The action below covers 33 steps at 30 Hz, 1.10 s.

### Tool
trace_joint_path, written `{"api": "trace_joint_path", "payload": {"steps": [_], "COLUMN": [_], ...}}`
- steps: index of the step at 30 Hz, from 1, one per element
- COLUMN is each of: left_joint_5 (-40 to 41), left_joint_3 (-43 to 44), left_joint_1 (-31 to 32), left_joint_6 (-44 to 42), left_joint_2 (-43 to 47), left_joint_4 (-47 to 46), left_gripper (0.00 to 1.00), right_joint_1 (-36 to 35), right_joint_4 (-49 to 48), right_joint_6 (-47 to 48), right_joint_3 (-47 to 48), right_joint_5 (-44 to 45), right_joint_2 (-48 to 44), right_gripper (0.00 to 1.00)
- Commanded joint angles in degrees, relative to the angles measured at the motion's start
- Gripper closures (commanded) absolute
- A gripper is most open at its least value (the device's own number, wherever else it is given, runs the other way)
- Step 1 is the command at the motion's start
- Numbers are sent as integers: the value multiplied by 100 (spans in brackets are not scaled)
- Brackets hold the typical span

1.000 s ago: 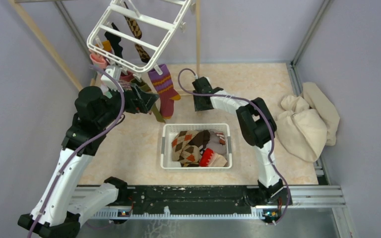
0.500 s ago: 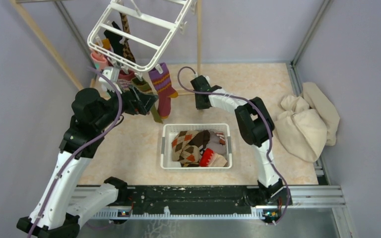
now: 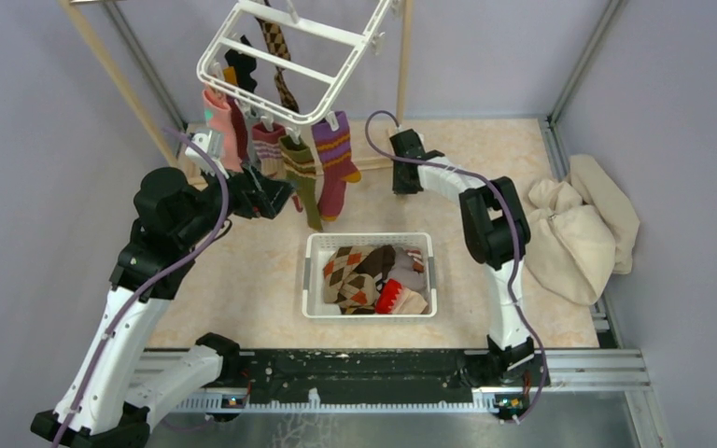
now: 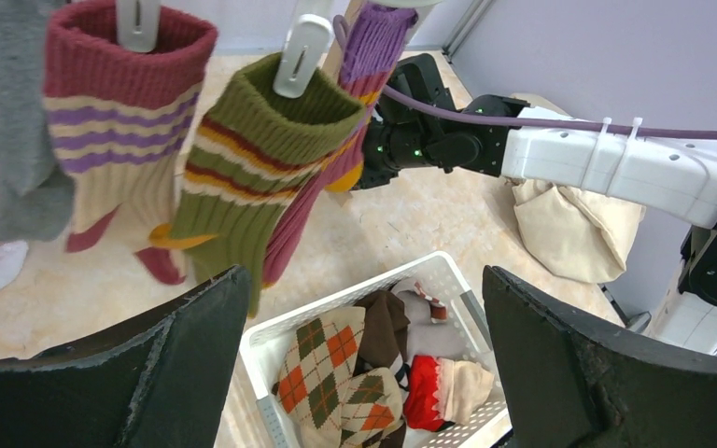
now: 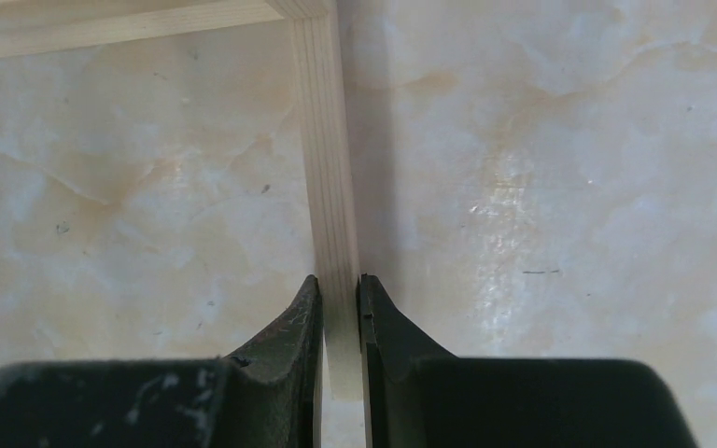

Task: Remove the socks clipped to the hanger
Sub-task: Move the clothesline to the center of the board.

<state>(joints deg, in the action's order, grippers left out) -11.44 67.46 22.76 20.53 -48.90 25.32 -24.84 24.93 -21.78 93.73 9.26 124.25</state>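
Left gripper is gaping about as wide as it goes, nothing between its black fingers; right gripper is pinched narrow onto the pale wooden pole of the rack, so I'd guess that arm is pulling the rack to the right. The bit that matters imo: the olive-green ribbed sock with red and yellow stripes hangs just ahead of the left gripper, a touch up and left of the middle of its opening; cuff on top in a small white clip, toe end down and slanting a little left; so its long axis runs roughly up-down.

Overhead is the white plastic rectangular drying hanger, socks dangling off its near rim; maroon-striped sock just left of the olive one, purple sock behind it on the right. Left arm is clearly nearer; the right one sits past the purple sock.

My guess for the next move: shift the rack a bit further right with the right arm, left gripper still open and the olive sock still clipped; white slotted basket waits underneath, already holding loose socks.
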Motion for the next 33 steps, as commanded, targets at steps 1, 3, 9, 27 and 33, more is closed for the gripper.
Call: {"api": "trace_joint_path", "payload": {"steps": [1,3,9,27,33], "left_joint_5": [22,8,11,267,297], "left_joint_3": [92,100,73,-359,-563], "left_joint_1": [26,32,35,35,34], "left_joint_6": [-69,-74,-144,-422,-195], "left_joint_2": [71,63,54,-196,-303], "left_joint_4": [2,-1,8,-614,-758], "left_gripper": [1,1,1,1,1], "right_joint_1": [397,515,862,1403,1405], "right_joint_4": [66,35,-170,-395,-749], "right_joint_6": [-135,-109,-33,106,-14], "right_joint_3": [-220,-286,-605,-1344,-1977], "right_joint_5": [354,348,242,-93,-99], "right_joint_2": [-247,-267,-400,-1409,-2330], "right_gripper": [100,100,100,29,17]}}
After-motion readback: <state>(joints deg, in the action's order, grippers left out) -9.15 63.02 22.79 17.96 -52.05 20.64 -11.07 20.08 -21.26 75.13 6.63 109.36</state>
